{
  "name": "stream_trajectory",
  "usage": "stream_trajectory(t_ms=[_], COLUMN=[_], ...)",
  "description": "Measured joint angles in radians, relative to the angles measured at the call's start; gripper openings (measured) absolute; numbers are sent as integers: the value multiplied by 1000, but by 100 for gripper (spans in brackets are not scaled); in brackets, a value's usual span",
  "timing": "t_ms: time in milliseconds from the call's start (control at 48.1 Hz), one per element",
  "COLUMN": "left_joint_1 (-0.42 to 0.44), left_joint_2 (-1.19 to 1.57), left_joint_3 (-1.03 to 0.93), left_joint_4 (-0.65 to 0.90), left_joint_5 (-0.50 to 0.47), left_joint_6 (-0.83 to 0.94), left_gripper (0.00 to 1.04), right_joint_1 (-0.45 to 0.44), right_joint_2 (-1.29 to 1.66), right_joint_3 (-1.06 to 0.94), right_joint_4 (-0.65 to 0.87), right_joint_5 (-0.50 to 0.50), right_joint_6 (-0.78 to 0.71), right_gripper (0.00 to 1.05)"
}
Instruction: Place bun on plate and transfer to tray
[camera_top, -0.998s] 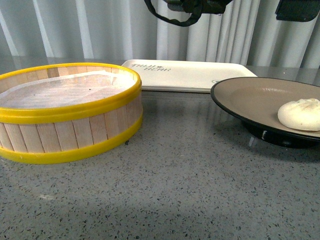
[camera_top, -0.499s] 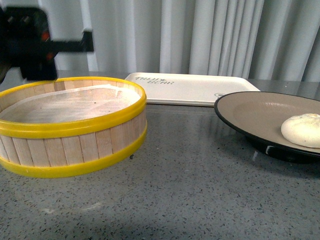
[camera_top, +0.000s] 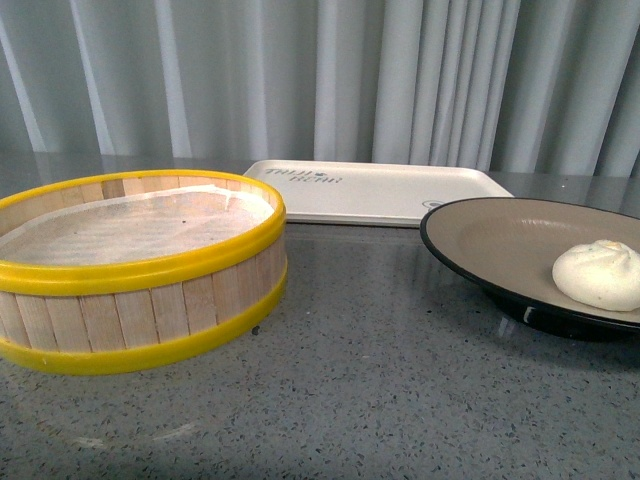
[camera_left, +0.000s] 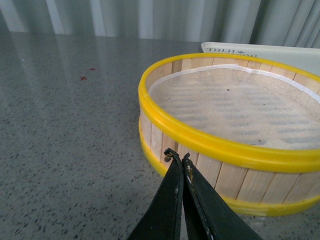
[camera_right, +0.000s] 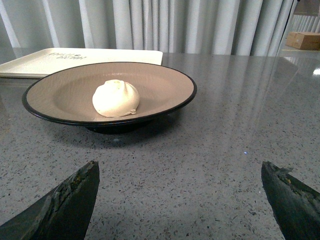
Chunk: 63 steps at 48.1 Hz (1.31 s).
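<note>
Front view: grey speckled table (camera_top: 380, 390), pleated pale curtain (camera_top: 400, 80) along the far side.
Layout: steamer basket (camera_top: 140, 300) near left, tray (camera_top: 380, 190) far centre, plate (camera_top: 490, 235) right.
Task item: bun (camera_top: 598, 275) lying on the plate's beige inside, toward the right part of it, pleated top up, clear of the black rim.
Plate detail: standing flat on the table on its black foot, just near of the tray's right end, not on the tray; well apart from the basket.
Tray detail: flat on the table, dark lettering at its left end, surface bare.
Basket detail: wooden slats between two yellow bands, pale liner (camera_top: 130, 225) across its floor.
Left wrist view: left gripper (camera_left: 178, 156) with both black fingers pressed tip to tip, nothing between them; tips close to the basket's outer wall, contact not clear.
Right wrist view: right gripper (camera_right: 179, 163) spread wide, holding nothing, low over the table; plate and bun ahead of the fingers and apart from them, tray beyond the plate.
</note>
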Motion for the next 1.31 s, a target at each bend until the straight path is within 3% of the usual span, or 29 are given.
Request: stream_trajectory(t_ms=[291, 374, 478, 624, 1310], left_joint_1=[72, 127, 163, 168, 168], left_joint_2=[-187, -231, -286, -328, -664], left_joint_3=[-90, -102, -116, -143, -144], left_joint_4=[-100, -132, -169, -160, -484], left_joint_5=[74, 151, 163, 166, 170], left_joint_6=[0, 0, 0, 0, 0], left_gripper=[4, 4, 4, 4, 4], right_joint_1=[0, 0, 0, 0, 0], right_joint_2=[0, 0, 0, 0, 0], right_joint_3=[0, 0, 0, 0, 0], right_joint_4=[0, 0, 0, 0, 0], right_joint_5=[0, 0, 0, 0, 0], right_joint_6=[0, 0, 0, 0, 0], right_gripper=[96, 96, 96, 96, 96])
